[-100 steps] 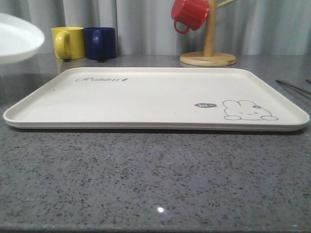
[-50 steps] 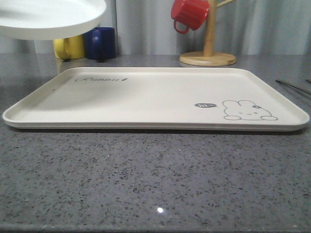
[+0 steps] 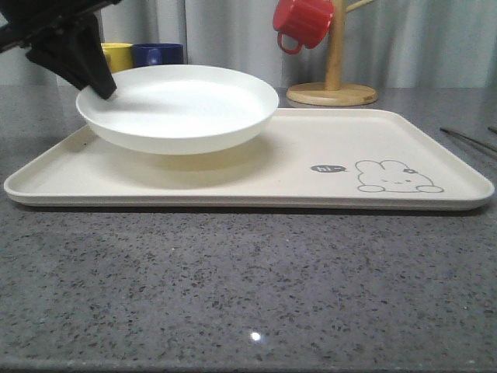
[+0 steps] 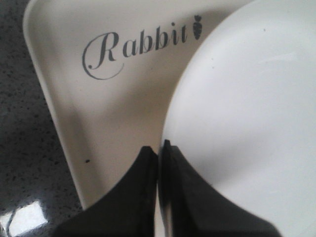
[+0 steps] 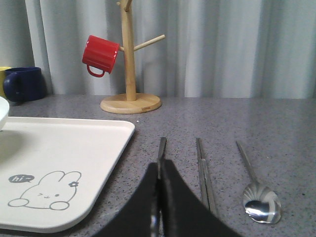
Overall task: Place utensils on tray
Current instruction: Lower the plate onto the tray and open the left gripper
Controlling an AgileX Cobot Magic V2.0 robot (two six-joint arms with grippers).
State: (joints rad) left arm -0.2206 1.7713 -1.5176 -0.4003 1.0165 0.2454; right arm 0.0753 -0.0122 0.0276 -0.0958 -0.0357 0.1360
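Plate (image 3: 178, 105) in left tool (image 3: 97, 87) over tray (image 3: 326, 140), mugs (image 3: 159, 53) behind

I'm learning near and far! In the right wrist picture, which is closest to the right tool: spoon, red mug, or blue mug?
1. Spoon, on the table right beside the right tool.
2. Red mug, hanging on the wooden stand behind.
3. Blue mug, far back past the tray.

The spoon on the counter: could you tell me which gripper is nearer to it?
Right. The right gripper sits beside the spoon; the left gripper holds the plate across the tray.

Red mug (image 3: 304, 22) on wooden stand (image 3: 332, 85)
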